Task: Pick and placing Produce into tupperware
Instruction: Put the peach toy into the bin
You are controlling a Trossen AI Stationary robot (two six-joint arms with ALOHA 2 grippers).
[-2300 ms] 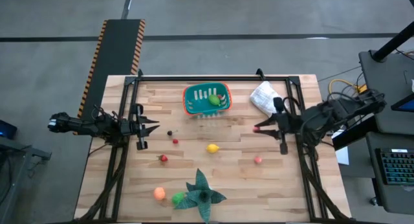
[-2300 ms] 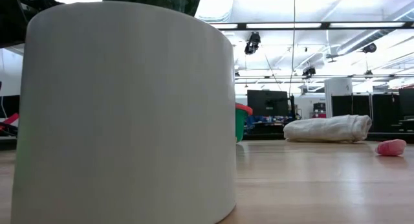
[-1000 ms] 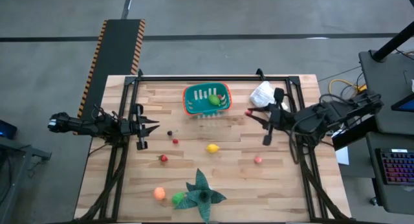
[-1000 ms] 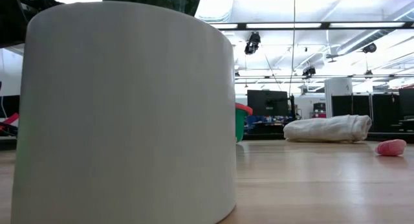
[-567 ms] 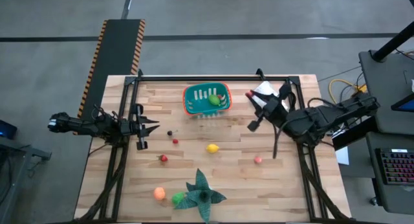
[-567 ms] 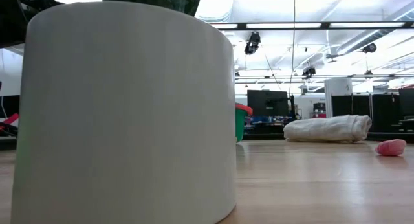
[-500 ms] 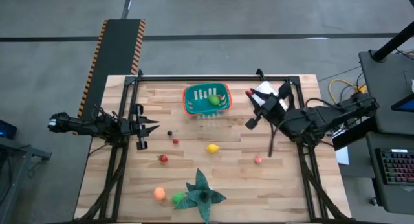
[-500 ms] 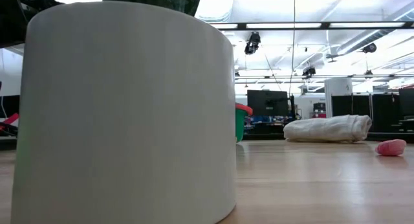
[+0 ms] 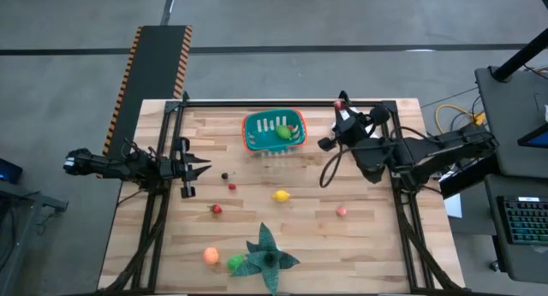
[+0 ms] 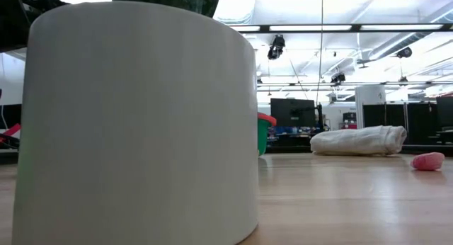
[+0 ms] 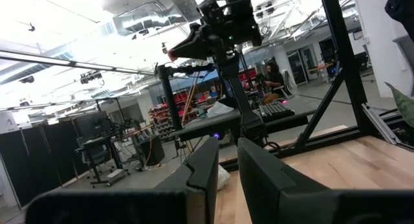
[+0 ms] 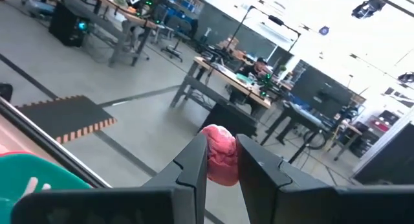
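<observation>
From above, the small teal-green rectangular tub (image 9: 274, 131) with an orange-red rim sits on the far middle of the pale wooden desk (image 9: 377, 245), a green rounded piece (image 9: 282, 132) inside it. The right hand (image 9: 342, 102) is raised at the far right edge, just right of the tub, pinching a small pink-red rounded fruit (image 9: 341, 100). The left hand (image 9: 203, 165) waits at the left edge, fingers slightly apart. Loose produce lies well apart on the near half: a yellow lemon shape (image 9: 281, 195), a pink piece (image 9: 342, 211), two red ones (image 9: 217, 209), a dark berry (image 9: 225, 175), an orange ball (image 9: 211, 255) beside a dark green star-shaped leafy thing (image 9: 267, 253). The middle stays open around the lemon.

At desk level, a large white cylinder (image 10: 138, 117) blocks the left half; the tub's rim (image 10: 265, 120) peeks beside it, with a wrinkled white bag (image 10: 359, 140) and a pink piece (image 10: 428, 161) farther right.

The right wrist shows the fruit (image 12: 220, 155), pink, rounded and matte, clamped between two dark fingers (image 12: 193, 160), the tub's corner (image 12: 32, 179) nearby.
</observation>
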